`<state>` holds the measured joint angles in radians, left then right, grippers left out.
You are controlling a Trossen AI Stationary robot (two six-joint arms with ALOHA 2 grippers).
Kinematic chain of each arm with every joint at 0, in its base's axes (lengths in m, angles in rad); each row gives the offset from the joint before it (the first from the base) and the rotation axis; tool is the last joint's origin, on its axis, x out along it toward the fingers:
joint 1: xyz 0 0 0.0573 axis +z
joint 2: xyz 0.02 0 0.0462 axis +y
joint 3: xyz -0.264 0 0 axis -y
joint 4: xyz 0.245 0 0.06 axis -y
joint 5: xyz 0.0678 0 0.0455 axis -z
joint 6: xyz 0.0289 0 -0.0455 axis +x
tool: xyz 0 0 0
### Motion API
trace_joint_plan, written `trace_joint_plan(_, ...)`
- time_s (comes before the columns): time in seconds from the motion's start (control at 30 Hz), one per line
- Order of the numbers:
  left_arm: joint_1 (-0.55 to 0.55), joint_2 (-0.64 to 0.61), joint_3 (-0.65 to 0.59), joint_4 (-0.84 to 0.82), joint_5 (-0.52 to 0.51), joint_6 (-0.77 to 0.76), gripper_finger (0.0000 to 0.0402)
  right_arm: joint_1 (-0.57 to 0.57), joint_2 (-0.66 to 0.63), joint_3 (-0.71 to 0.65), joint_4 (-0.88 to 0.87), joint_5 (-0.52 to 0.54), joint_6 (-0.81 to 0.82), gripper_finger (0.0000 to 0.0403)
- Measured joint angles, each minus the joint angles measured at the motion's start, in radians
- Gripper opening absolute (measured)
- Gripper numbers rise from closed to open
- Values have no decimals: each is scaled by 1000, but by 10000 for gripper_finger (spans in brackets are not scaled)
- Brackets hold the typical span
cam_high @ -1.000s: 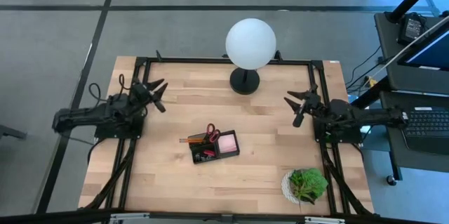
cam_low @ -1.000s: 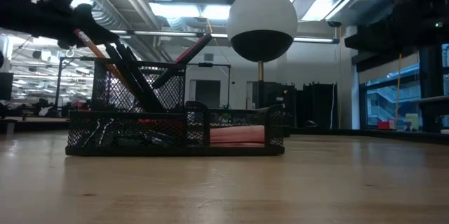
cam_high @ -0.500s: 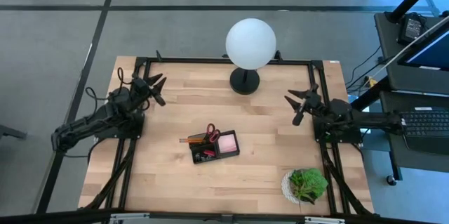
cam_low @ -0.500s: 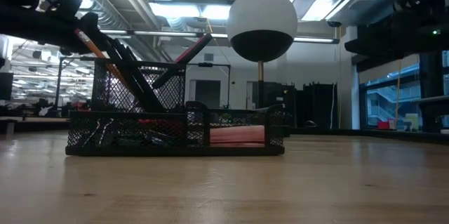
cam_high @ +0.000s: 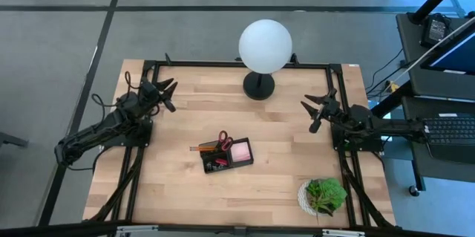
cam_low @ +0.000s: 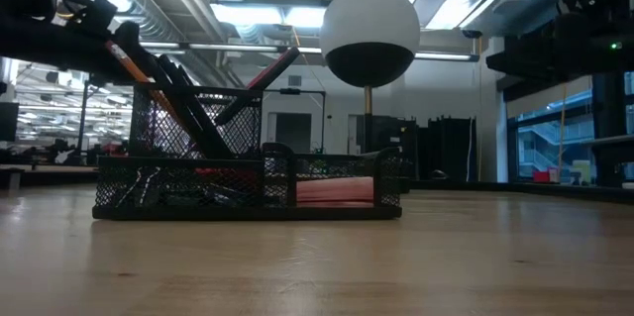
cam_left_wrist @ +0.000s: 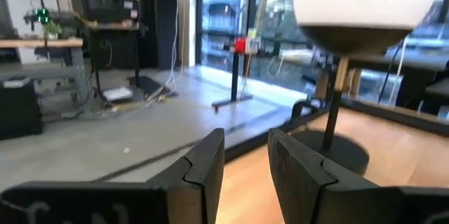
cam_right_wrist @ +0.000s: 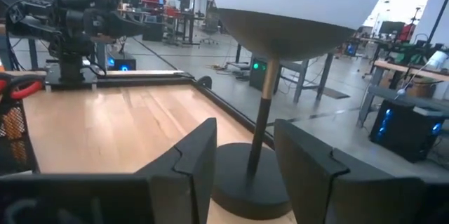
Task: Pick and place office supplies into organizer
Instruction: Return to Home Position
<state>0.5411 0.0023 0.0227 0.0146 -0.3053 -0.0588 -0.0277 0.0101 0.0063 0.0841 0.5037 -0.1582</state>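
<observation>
The black mesh organizer [cam_high: 226, 155] stands mid-table, also in the low view [cam_low: 248, 185]. In it are red-handled scissors [cam_high: 223, 142], orange pencils [cam_high: 201, 148], a pink sticky-note pad [cam_high: 242, 151] and small red items [cam_high: 217, 164]. Pens and pencils [cam_low: 178, 88] lean slanted out of its tall compartment. My left gripper [cam_high: 165, 92] hovers near the table's far-left corner, open and empty [cam_left_wrist: 245, 157]. My right gripper [cam_high: 315, 111] hovers at the right side, open and empty [cam_right_wrist: 244, 150]. Both point toward the lamp.
A white globe lamp [cam_high: 265, 44] on a round black base [cam_high: 259, 86] stands at the far middle edge. A green potted plant [cam_high: 324, 195] sits at the near-right corner. Bare wood [cam_high: 185, 122] lies between the grippers and the organizer.
My left arm has drawn back, its elbow swinging toward the table's near-left side, and its gripper has shifted a little toward the far edge. It has stayed open.
</observation>
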Motion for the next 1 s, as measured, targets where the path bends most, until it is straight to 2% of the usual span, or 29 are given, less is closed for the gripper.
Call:
trace_joint_plan(0.1,0,0,-15,43,10,1,106,0,0,0,0,0,-5,145)
trace_joint_plan(1.0,0,5,-15,46,10,-7,106,0,0,0,1,2,-1,145)
